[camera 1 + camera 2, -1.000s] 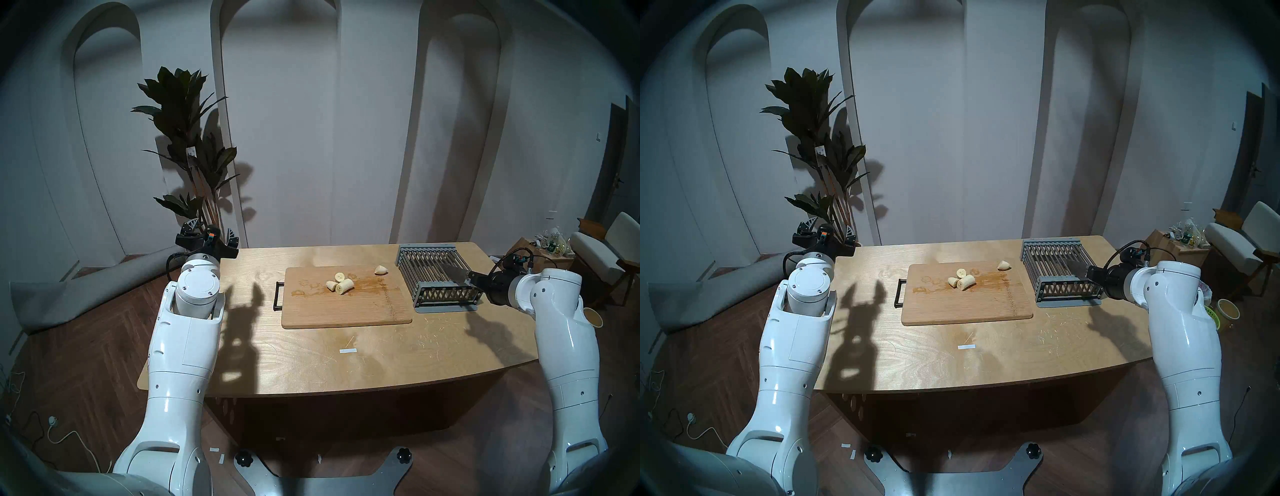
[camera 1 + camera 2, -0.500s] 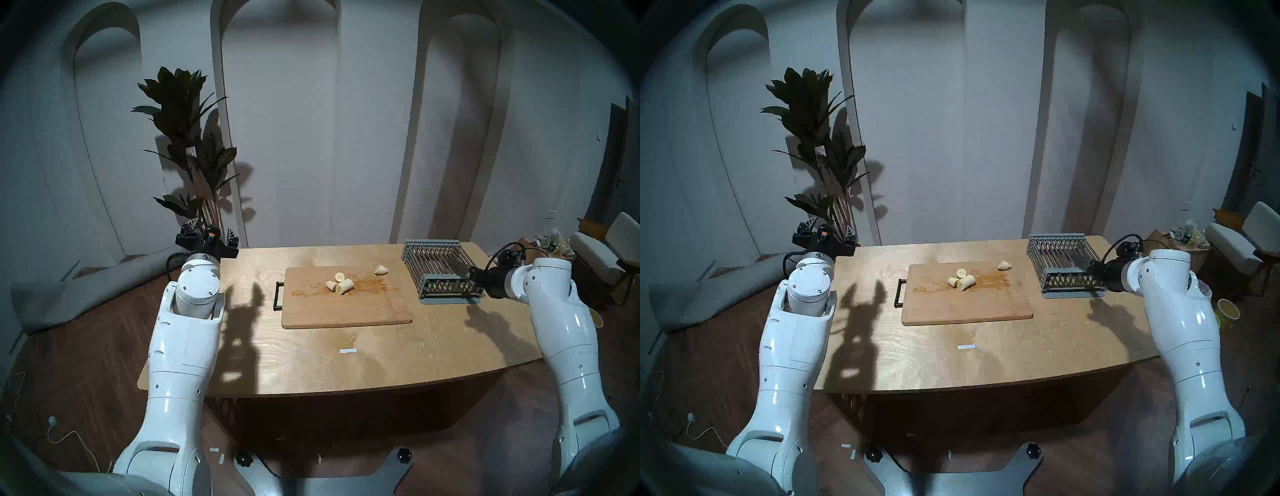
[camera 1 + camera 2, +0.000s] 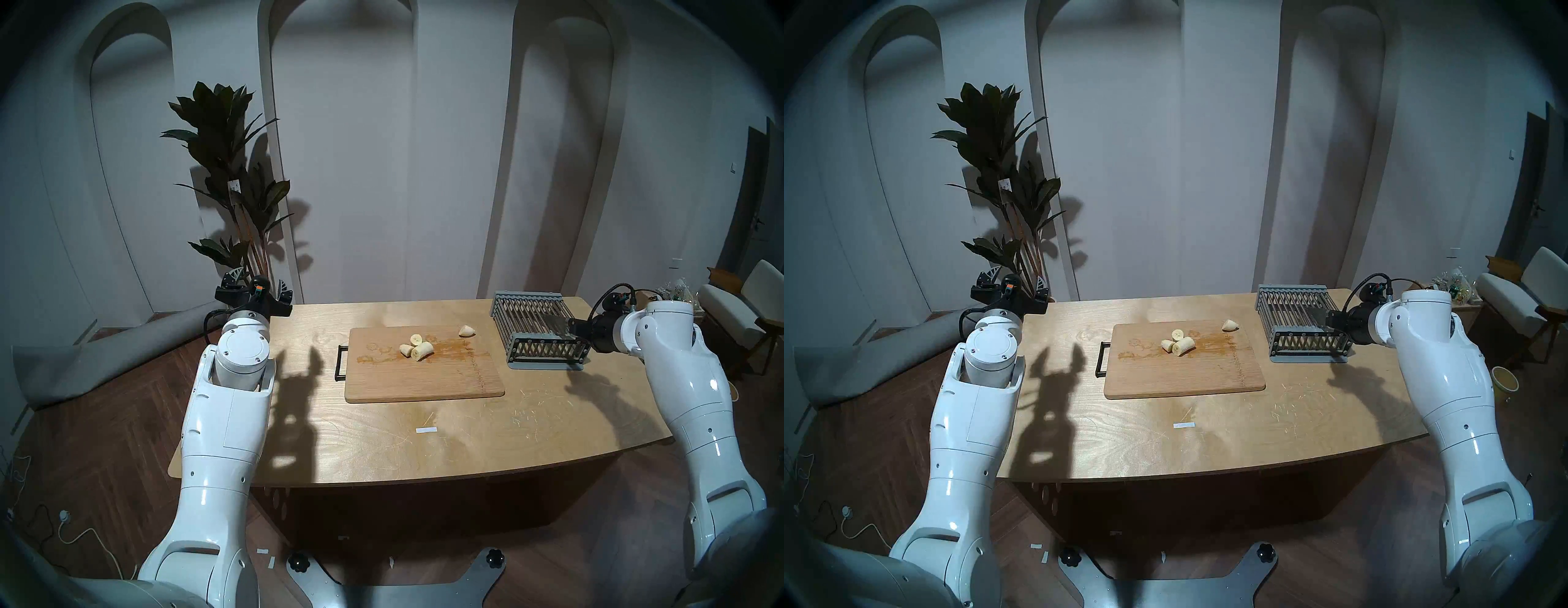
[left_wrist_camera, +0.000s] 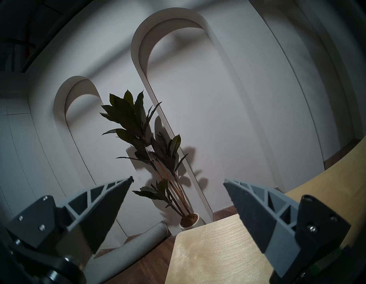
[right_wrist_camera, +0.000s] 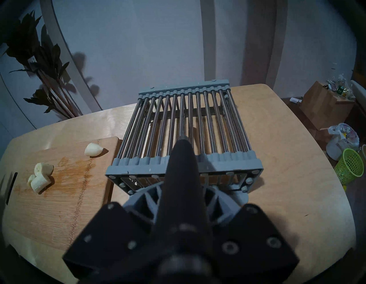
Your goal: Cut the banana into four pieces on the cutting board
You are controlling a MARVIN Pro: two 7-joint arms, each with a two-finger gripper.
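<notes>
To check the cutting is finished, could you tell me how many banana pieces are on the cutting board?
4: three clustered mid-board, one alone near the cutting board's far right corner. None seems hidden.

At two o'clock on my wooden table (image 3: 382, 441) I see a grey rack (image 3: 541, 335) of metal rods. A white label strip (image 3: 426, 430) lies at six. A potted plant (image 3: 231, 178) stands at ten.
</notes>
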